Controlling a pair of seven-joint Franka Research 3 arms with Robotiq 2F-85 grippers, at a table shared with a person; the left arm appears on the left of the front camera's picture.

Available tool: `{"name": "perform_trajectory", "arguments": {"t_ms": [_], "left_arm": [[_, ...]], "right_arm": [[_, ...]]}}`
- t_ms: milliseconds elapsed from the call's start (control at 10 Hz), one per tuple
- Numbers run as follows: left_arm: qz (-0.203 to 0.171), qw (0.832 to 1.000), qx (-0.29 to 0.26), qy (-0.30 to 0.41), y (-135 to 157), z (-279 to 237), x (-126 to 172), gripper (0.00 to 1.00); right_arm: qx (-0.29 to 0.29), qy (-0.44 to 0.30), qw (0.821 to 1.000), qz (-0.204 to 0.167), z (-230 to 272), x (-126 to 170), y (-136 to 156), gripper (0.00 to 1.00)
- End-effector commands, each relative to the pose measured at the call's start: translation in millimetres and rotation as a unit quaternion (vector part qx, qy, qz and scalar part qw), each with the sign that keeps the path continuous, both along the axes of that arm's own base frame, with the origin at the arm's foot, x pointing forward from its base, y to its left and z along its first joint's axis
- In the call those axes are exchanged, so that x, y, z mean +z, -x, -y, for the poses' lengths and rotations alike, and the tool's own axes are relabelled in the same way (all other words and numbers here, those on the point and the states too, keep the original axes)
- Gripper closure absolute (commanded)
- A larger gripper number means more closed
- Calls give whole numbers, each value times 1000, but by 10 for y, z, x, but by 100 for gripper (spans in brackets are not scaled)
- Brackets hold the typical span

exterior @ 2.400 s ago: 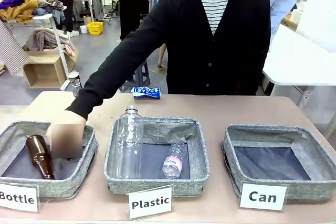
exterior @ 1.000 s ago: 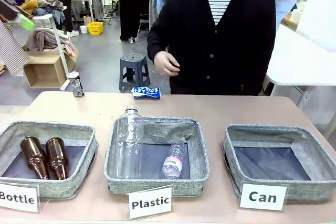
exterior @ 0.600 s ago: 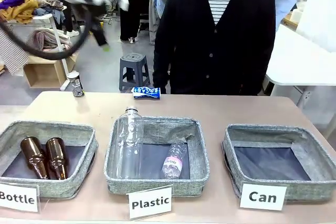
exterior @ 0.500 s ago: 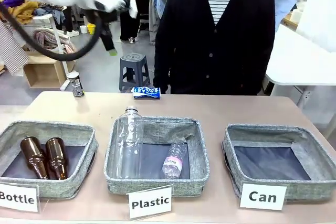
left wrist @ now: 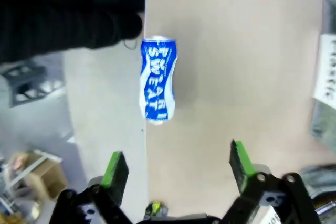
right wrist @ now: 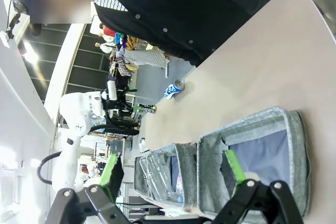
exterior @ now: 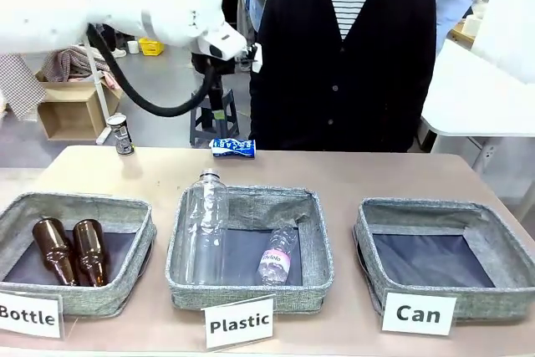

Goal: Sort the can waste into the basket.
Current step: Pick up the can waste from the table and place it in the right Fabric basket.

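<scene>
The counter [exterior: 368,177] carries the empty Can basket [exterior: 368,240] at 4 o'clock from the blue crushed can [left wrist: 157,80]. My left gripper [left wrist: 177,157] hangs above the far edge, spread wide and holding nothing. The can lies at its 12 o'clock, with the long axis from 12 to 6, across my closing line.

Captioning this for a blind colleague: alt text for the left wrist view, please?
The open left gripper points down at a crushed blue can with white lettering, lying at the edge of the beige table, close to a person's black garment.
</scene>
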State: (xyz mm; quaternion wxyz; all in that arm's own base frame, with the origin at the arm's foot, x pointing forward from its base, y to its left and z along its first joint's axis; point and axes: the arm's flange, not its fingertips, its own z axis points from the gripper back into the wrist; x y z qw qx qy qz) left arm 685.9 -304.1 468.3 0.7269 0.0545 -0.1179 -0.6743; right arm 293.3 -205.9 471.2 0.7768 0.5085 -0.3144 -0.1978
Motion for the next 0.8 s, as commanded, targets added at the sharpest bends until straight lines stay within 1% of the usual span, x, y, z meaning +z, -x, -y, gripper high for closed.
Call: {"name": "perform_trajectory", "arguments": {"t_ms": [0, 100, 200, 300, 400, 500, 600, 700], "left_arm": [[-19, 1000, -7, -4, -256, 173, -144, 0], [-19, 1000, -24, -6, -336, 222, -320, 0], [-22, 998, -59, 3, -411, 250, -483, 0], [-19, 997, -72, -16, -505, 246, -638, 0], [-26, 997, -75, -12, -603, 226, -774, 0], [-12, 997, -70, -7, -685, 217, -860, 0], [-14, 998, -65, -6, -757, 227, -950, 0], [-30, 997, -62, -19, -835, 239, -1061, 0]], "right_arm": [[1, 0, 1000, 19, 9, -14, -21, 0], [1, 0, 1000, 19, 9, -14, -21, 0], [1, 0, 1000, 19, 9, -14, -21, 0], [1, 0, 1000, 19, 9, -14, -21, 0], [1, 0, 1000, 19, 9, -14, -21, 0], [1, 0, 1000, 19, 9, -14, -21, 0], [1, 0, 1000, 19, 9, -14, -21, 0], [1, 0, 1000, 19, 9, -14, -21, 0]]}}
